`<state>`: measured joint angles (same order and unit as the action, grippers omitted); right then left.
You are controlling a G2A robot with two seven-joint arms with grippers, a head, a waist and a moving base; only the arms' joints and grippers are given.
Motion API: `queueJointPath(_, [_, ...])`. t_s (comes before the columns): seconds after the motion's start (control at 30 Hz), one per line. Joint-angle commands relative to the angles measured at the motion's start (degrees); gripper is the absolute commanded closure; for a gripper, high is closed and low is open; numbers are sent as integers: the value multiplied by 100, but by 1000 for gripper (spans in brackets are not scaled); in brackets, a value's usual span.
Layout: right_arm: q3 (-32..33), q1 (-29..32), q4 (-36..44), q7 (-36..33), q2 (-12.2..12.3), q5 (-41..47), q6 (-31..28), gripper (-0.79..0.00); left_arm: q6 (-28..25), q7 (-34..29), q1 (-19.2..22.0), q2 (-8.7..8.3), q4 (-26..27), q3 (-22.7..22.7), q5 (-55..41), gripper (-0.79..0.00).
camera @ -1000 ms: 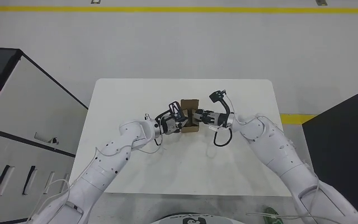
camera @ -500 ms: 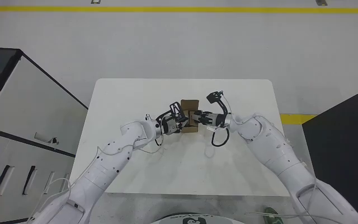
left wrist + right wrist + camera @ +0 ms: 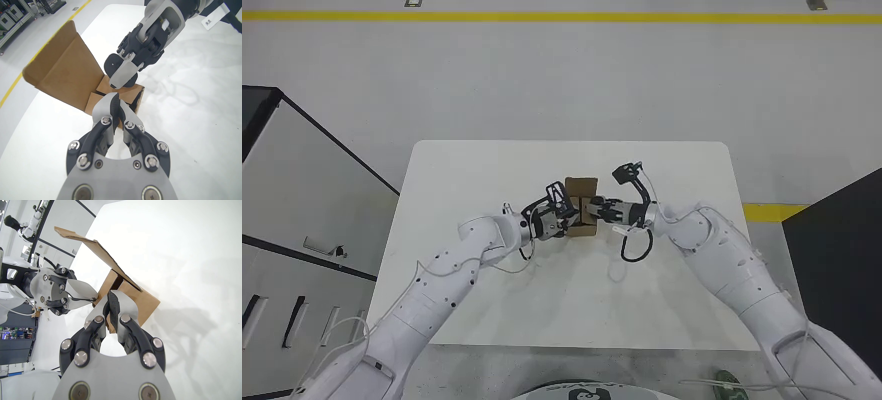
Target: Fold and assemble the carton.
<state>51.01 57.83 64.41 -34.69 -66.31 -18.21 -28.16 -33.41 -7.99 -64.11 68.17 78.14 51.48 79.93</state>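
From above, the carton [image 3: 582, 203] sits about mid-counter [image 3: 482, 300], a little toward the far side, with the left hand [image 3: 565, 213] at its left side and the right hand [image 3: 593, 211] at its right. Over the last second the right hand has edged slightly leftward into the carton and then both have held steady, so I judge they are holding the folded-in side flaps down. In the left wrist view the left hand [image 3: 113, 96] has its fingers closed to a sliver, seemingly pressing on the carton's folded-in left side flap, while the lid flap [image 3: 62, 66] stands open on the far side. In the right wrist view the right hand [image 3: 111, 294] is shut on nothing, its tips pressing on a folded-in side flap by the look of it, and the left hand [image 3: 95, 299] touches the opposite edge; the lid is not yet folded down
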Motion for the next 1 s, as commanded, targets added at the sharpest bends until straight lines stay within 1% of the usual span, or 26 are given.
queueJointPath(0.0, [-9, -5, -15, -15, -8, -2, 11, 0, -13, -19, 5, 3, -15, -4, 8, 0])
queueJointPath(0.2, [5, -13, -41, -25, -22, 11, -18, 0, -3, -48, 0, 9, -4, 1, 6, 0])
queueJointPath(0.43, [114, 58, 61, 31, 2, -4, -180, 0, -18, 29, -49, 0, 131, 43, 31, 0])
queueJointPath(0.73, [110, 76, 76, -88, -8, -65, 1, 0, -24, -13, -57, 6, 71, 43, 65, 0])
queueJointPath(0.97, [131, 56, 40, -89, -22, -51, 5, 0, -34, -12, -41, 13, 61, 49, 66, 0])
